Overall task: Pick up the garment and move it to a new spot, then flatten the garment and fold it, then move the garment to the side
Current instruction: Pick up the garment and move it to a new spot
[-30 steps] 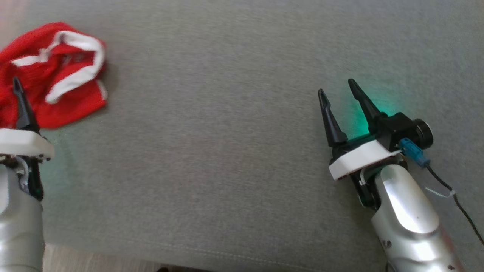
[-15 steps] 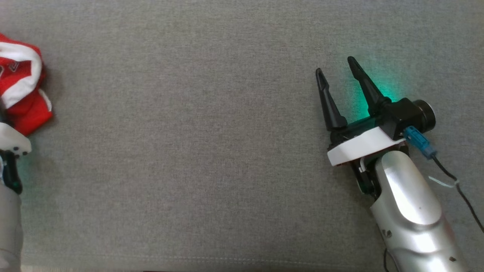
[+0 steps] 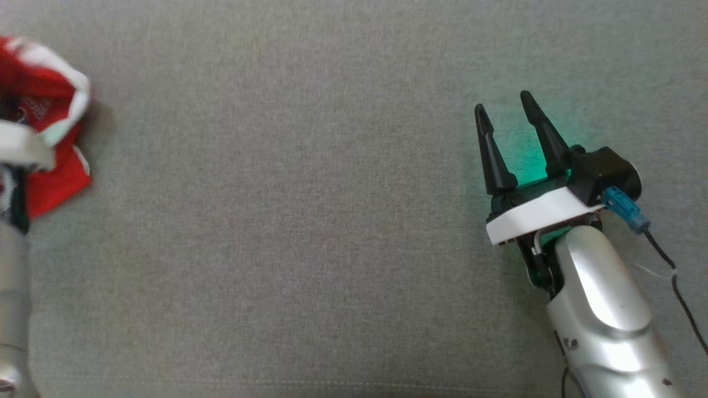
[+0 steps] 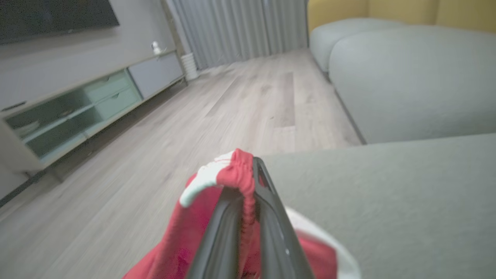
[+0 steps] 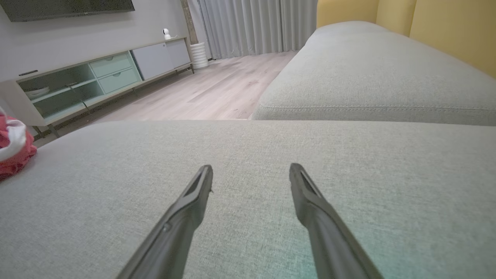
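A grey fabric cushion [image 3: 310, 221] spans the head view. In the right wrist view, a second grey cushion [image 5: 372, 77] lies at upper right before yellow backrests [image 5: 445, 31]. Pale wooden floor [image 5: 209, 93] and a low cabinet [image 5: 112, 73] sit at upper left, and grey curtains [image 5: 252, 23] hang at top centre.

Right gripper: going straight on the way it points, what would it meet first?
Probably the grey cushion itself: the open right gripper points low across it, though depth is unclear.
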Motion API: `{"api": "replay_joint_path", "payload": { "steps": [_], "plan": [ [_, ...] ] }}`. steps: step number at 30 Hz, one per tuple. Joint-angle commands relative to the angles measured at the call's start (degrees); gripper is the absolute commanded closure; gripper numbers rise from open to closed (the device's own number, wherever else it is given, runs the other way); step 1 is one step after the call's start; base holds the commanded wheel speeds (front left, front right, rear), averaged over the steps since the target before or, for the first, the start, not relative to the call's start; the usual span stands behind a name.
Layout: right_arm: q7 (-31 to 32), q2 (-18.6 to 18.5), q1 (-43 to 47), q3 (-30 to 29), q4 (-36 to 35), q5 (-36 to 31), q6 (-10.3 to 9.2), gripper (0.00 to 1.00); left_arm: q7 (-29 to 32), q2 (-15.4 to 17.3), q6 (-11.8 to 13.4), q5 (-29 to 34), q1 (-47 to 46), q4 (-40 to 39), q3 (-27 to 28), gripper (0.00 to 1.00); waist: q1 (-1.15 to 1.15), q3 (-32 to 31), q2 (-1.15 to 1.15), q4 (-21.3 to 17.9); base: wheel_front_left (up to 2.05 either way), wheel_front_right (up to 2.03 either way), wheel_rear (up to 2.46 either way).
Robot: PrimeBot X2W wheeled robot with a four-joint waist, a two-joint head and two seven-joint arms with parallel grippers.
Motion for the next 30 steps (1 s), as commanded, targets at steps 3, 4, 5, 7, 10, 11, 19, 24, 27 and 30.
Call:
{"api": "replay_joint_path", "payload": {
  "steps": [3,4,5,7,10,11,19,24,27,30],
  "plan": [
    [-0.36,0.54,2.14,1.31,-0.89,2.21,-0.03,0.0,-0.61,1.03,0.05,-0.72,-0.54,-8.47,-4.98,1.0,0.0,-3.56,0.0,-1.47,0.0,0.0,0.0],
    [-0.36,0.54,2.51,1.45,-0.75,2.79,-0.03,0.0,-0.61,0.48,0.05,-1.47,-0.39,-10.4,-6.8,1.0,0.0,-4.21,0.0,-1.94,0.0,0.0,0.0],
    [-0.36,0.54,2.85,1.6,-0.63,3.27,-0.03,0.0,-0.61,-0.2,0.04,-2.11,-0.23,-12.25,-8.66,1.0,0.0,-4.9,0.0,-2.51,0.0,0.0,0.0],
    [-0.36,0.54,3.6,1.89,-0.52,4.44,-0.03,0.0,-0.61,-2.03,0.04,-3.3,0.17,-15.7,-11.82,1.0,0.0,-6.15,0.0,-3.83,0.0,0.0,0.0],
    [-0.36,0.54,4.54,2.39,-0.53,6.03,-0.03,0.0,-0.61,-5.47,0.04,-4.48,1.3,-20.08,-17.04,1.0,0.0,-7.73,0.0,-6.46,0.0,0.0,0.0],
    [-0.36,0.54,4.77,2.66,-0.65,6.45,-0.03,0.0,-0.62,-6.77,0.03,-4.94,1.61,-21.21,-18.64,1.0,0.0,-8.16,0.0,-7.48,0.0,0.0,0.0],
    [-0.36,0.54,5.94,4.13,-1.41,8.87,-0.03,0.0,-0.62,-17.54,0.03,-9.4,3.08,-22.31,-32.45,1.0,0.0,-9.6,0.0,-17.65,0.0,0.0,0.0],
    [-0.36,0.54,6.9,3.85,-1.7,9.4,-0.03,0.0,-0.62,-19.07,0.03,-11.41,4.14,-20.67,-37.8,1.0,0.0,-9.47,0.0,-19.69,0.0,0.0,0.0],
    [-0.36,0.54,7.52,3.18,-1.71,9.31,-0.03,0.0,-0.62,-19.44,0.03,-11.97,5.89,-19.46,-37.81,0.0,0.0,-9.44,0.0,-19.59,0.0,0.0,0.0],
    [-0.36,0.54,7.92,2.35,-1.79,9.12,-0.03,0.0,-0.62,-19.55,0.79,-11.85,8.36,-17.73,-36.45,0.0,0.0,-9.98,0.0,-18.29,0.0,0.0,0.0]
  ]
}}
